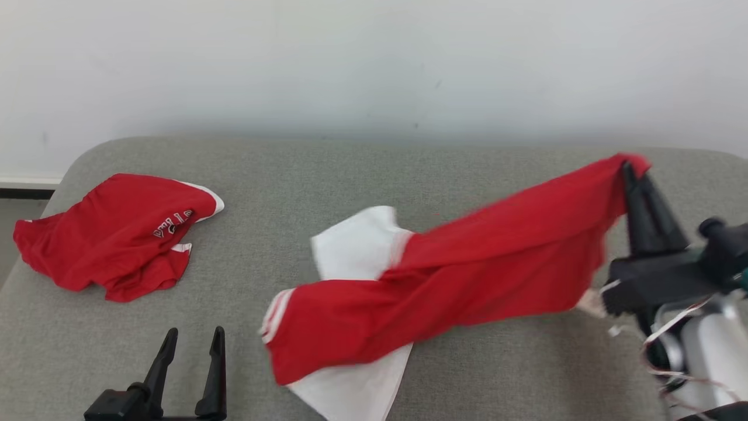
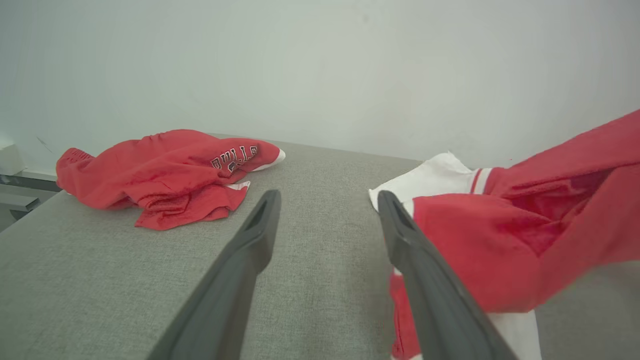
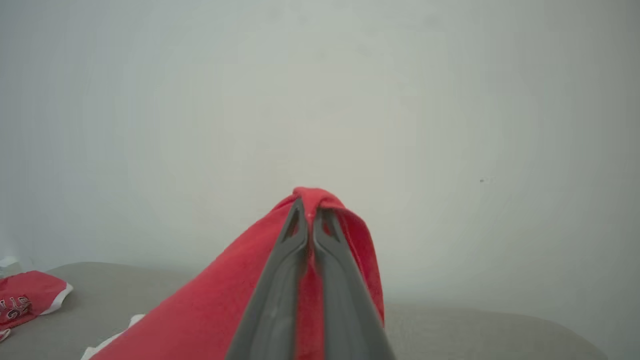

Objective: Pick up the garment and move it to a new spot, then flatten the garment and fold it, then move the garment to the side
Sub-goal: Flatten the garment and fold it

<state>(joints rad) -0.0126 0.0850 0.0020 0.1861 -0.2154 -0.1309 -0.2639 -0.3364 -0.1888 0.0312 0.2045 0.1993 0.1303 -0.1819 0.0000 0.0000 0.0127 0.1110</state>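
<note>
Pinching one end of the red-and-white garment (image 1: 467, 269), right gripper (image 1: 630, 169) holds it above the grey cushion (image 1: 350, 169), left gripper (image 1: 196, 332) resting with fingers apart.

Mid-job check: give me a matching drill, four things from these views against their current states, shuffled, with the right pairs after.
Things:
1. left gripper
2. right gripper
3. red-and-white garment
4. crumpled red garment

States:
A. lies bunched at the left of the grey surface
B. shut on a pinch of red cloth
C. open, holding nothing
D. one end lifted, the other end resting on the surface

Pairs: 1-C; 2-B; 3-D; 4-A
</note>
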